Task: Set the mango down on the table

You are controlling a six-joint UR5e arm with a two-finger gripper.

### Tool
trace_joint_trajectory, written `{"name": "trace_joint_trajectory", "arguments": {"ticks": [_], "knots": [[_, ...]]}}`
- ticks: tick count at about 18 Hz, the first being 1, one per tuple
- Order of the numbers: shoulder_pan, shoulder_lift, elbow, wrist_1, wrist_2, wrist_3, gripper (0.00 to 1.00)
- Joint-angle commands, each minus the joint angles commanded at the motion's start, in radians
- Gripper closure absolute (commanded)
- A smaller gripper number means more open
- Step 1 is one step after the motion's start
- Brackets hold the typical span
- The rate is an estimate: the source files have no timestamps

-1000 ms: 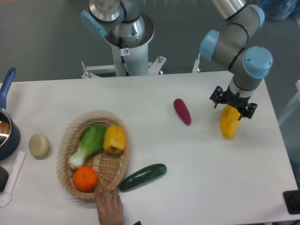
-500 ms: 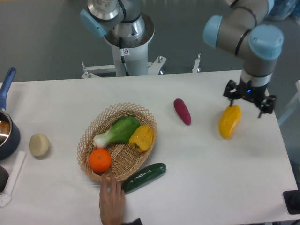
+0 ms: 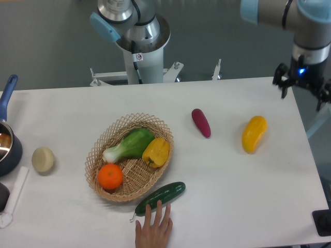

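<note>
Wicker basket (image 3: 101,155) sits left of centre on the white counter (image 3: 227,196), oval, open weave. Three things inside it: one green leafy vegetable with a white stem (image 3: 129,145) lying across the upper part, one yellow bell pepper (image 3: 156,152) against the right wall, one orange (image 3: 110,176) at the lower left. Pepper touches the leafy vegetable; orange sits apart from both, near the rim.

Second container at far left edge: one dark pot with a blue handle (image 3: 8,137), cut off by the frame, brownish inside, contents cannot be told.

Loose on the counter, one of each: mango (image 3: 254,134) lying flat on the right side, tilted, nothing touching it; purple vegetable (image 3: 201,122) left of the mango, well apart from it; cucumber (image 3: 160,197) just below the basket's lower right rim; pale round item (image 3: 43,159) left of the basket, near the pot.

One human hand (image 3: 154,230) at the bottom edge, fingers up, tips touching the cucumber's lower side.

One gripper (image 3: 303,84) at the upper right, above and right of the mango, off the fruit, over the counter's far right edge. Jaws are spread apart, holding nothing. A grey robot base (image 3: 139,39) stands behind the counter.
</note>
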Motion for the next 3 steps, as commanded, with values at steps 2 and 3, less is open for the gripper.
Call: {"name": "trace_joint_trajectory", "arguments": {"ticks": [2, 3], "knots": [[0.025, 0.009, -0.003, 0.0, -0.002, 0.02, 0.0], [0.029, 0.012, -0.003, 0.0, -0.005, 0.02, 0.0]]}}
